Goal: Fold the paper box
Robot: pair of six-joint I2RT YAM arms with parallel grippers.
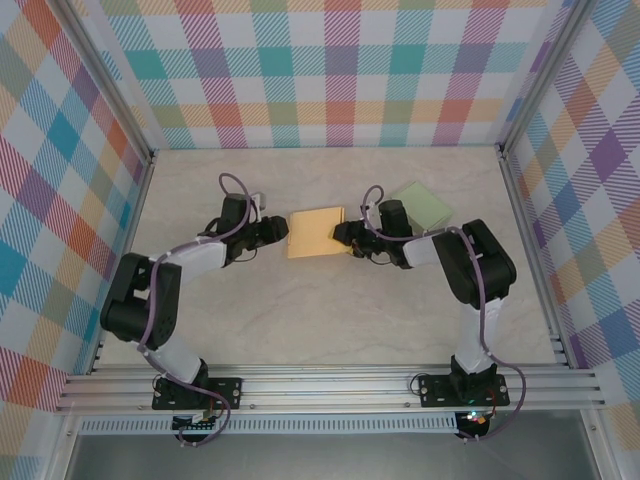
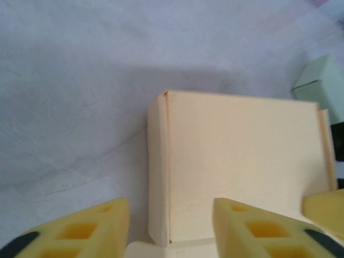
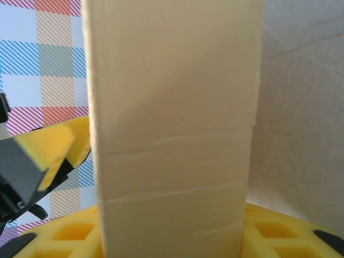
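The paper box point(image 1: 316, 232) is a pale orange, flat square box lying on the table between both arms. My left gripper point(image 1: 281, 232) is at its left edge. In the left wrist view the box point(image 2: 242, 161) has its narrow side wall and corner between the yellow fingers of the left gripper point(image 2: 169, 215), which is open, with a gap on each side. My right gripper point(image 1: 346, 236) is at the box's right edge. In the right wrist view the box point(image 3: 172, 118) fills the space between the pads of the right gripper point(image 3: 172, 231), which is closing on it.
A pale green box point(image 1: 420, 205) sits behind the right gripper and shows in the left wrist view as the green box point(image 2: 321, 86) at far right. Plaid walls enclose the table on three sides. The arm bases stand at the near edge.
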